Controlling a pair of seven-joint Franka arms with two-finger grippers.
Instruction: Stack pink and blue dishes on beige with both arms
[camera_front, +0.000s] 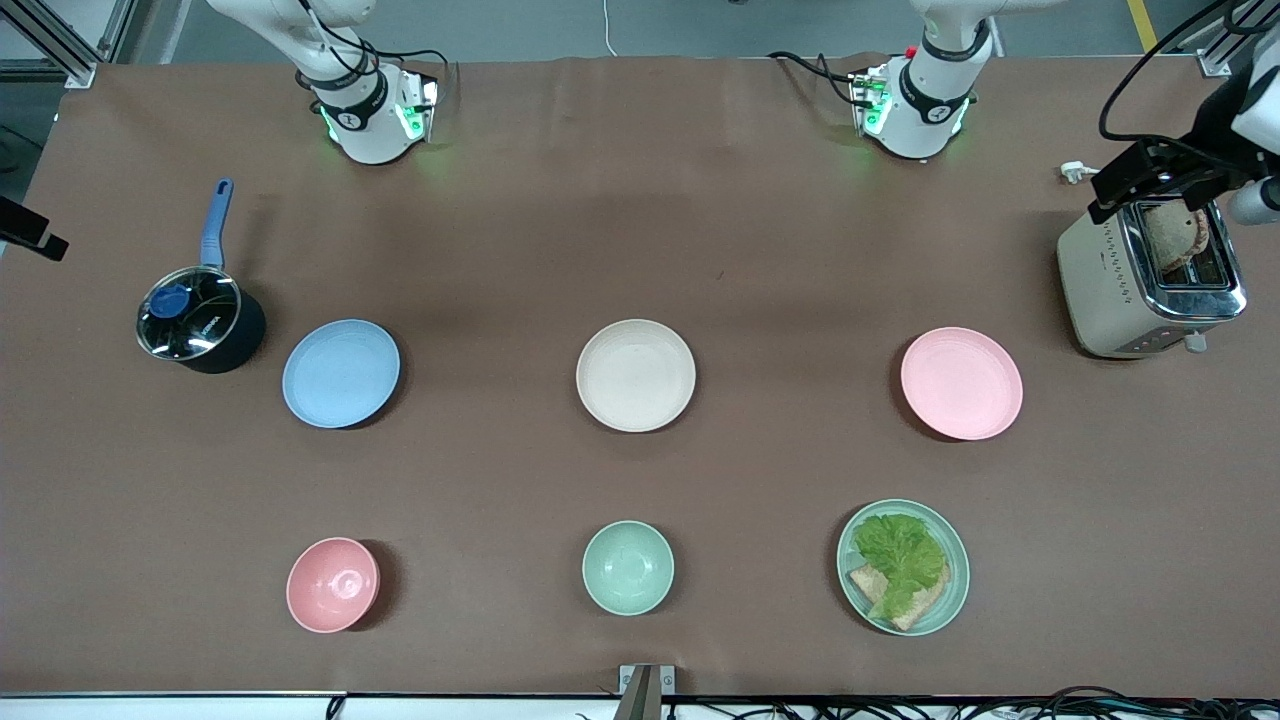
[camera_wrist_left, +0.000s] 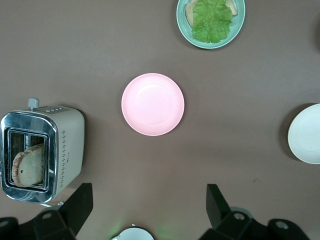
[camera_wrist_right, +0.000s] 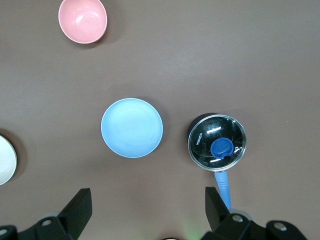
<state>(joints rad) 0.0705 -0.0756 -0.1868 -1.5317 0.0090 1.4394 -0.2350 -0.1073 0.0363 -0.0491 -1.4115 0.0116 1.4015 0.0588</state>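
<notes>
The beige plate (camera_front: 636, 375) lies at the table's middle. Beside it, toward the right arm's end, lies the light blue plate (camera_front: 341, 373); toward the left arm's end lies the pale pink plate (camera_front: 961, 383). All three are bare and apart. My left gripper (camera_wrist_left: 149, 207) hangs open and empty, high above the table, near the pink plate (camera_wrist_left: 153, 104). The right gripper (camera_wrist_right: 148, 207) is also open and empty, high up near the blue plate (camera_wrist_right: 132, 127). The left arm's black hand (camera_front: 1160, 175) shows over the toaster.
A lidded pot (camera_front: 200, 320) with a blue handle stands beside the blue plate. A toaster (camera_front: 1150, 280) with bread stands beside the pink plate. Nearer the front camera sit a pink bowl (camera_front: 333, 584), a mint bowl (camera_front: 628, 567) and a mint plate (camera_front: 950, 590) with lettuce and bread.
</notes>
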